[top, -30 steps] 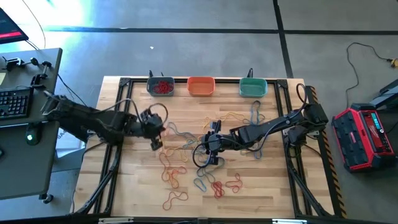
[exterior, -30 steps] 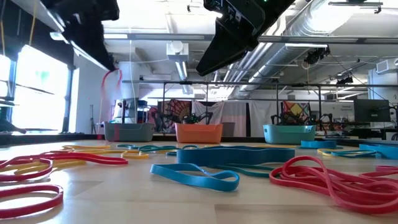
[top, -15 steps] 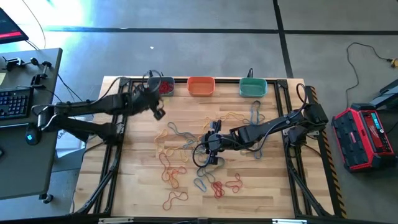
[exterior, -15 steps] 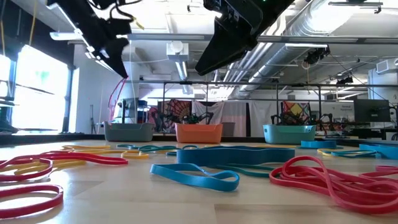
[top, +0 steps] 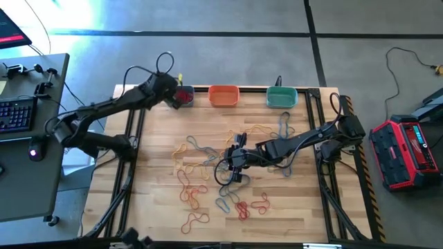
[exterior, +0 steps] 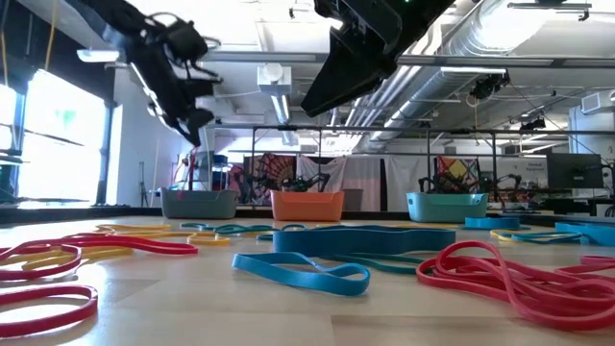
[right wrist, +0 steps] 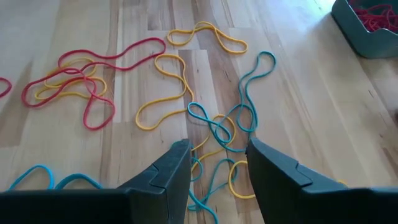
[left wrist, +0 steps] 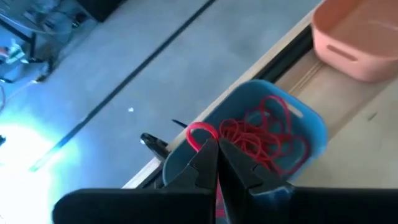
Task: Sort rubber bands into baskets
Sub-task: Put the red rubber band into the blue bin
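My left gripper (top: 174, 95) hangs over the grey-blue basket (top: 183, 97) at the table's far left and is shut on a red rubber band (left wrist: 200, 132). The basket (left wrist: 292, 134) holds several red bands (left wrist: 264, 140). The orange basket (top: 223, 95) and the teal-green basket (top: 282, 97) stand to its right along the far edge. My right gripper (top: 232, 168) is open and empty, well above the loose red, yellow and blue bands (right wrist: 214, 121) at mid table. My left gripper pinches the red band between its two fingertips (left wrist: 208, 152). A small loop of the band (left wrist: 198, 130) sticks out past the tips. The fingers slant down toward the far edge. The band hangs clear above the grey-blue basket and shows faintly below the gripper in the low view (exterior: 191, 160).
Loose bands lie over the middle and near part of the table (top: 208, 190); in the low view they lie close in front (exterior: 317, 274). A desk with a keyboard (top: 17, 114) stands left of the table, a red case (top: 405, 152) to the right.
My left gripper has gone from the table's middle left toward the far edge, carrying the red band, and now hangs over the grey-blue basket.
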Action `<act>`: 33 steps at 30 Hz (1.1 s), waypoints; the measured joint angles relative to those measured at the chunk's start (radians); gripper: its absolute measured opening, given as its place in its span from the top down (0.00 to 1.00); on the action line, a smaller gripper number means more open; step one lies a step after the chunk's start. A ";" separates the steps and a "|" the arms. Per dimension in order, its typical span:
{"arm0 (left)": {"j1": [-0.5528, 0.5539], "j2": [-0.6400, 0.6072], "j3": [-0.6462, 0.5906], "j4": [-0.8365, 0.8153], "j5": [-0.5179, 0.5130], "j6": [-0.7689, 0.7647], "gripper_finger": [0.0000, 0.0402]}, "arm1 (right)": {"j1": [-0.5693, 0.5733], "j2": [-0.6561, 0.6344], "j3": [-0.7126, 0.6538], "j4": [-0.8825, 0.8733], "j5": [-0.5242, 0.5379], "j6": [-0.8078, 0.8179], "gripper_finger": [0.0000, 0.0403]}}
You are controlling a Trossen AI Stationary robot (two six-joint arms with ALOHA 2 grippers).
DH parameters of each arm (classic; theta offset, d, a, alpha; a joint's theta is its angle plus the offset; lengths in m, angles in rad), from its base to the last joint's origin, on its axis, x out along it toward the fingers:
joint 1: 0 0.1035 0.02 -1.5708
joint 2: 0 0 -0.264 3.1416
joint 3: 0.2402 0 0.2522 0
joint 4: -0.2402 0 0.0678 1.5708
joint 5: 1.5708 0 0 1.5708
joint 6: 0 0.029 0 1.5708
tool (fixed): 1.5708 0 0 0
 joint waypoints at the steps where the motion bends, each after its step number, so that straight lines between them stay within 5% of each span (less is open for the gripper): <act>1: 0.016 0.023 0.000 0.022 0.019 0.007 1.00 | -0.002 0.000 0.000 0.000 0.000 0.000 0.64; 10: 0.073 0.167 0.000 0.087 0.096 0.027 0.98 | -0.002 0.000 0.000 0.000 0.000 -0.001 0.64; 18: 0.015 0.153 -0.002 0.093 0.108 0.017 0.81 | -0.002 0.000 0.000 0.000 -0.012 0.001 0.64; 25: -0.076 0.046 -0.082 0.162 0.209 -0.028 0.69 | -0.003 0.000 0.000 -0.001 -0.015 -0.017 0.64; 33: -0.310 -0.175 -0.214 0.125 0.391 -0.075 0.68 | -0.005 0.046 0.000 0.022 -0.033 -0.076 0.64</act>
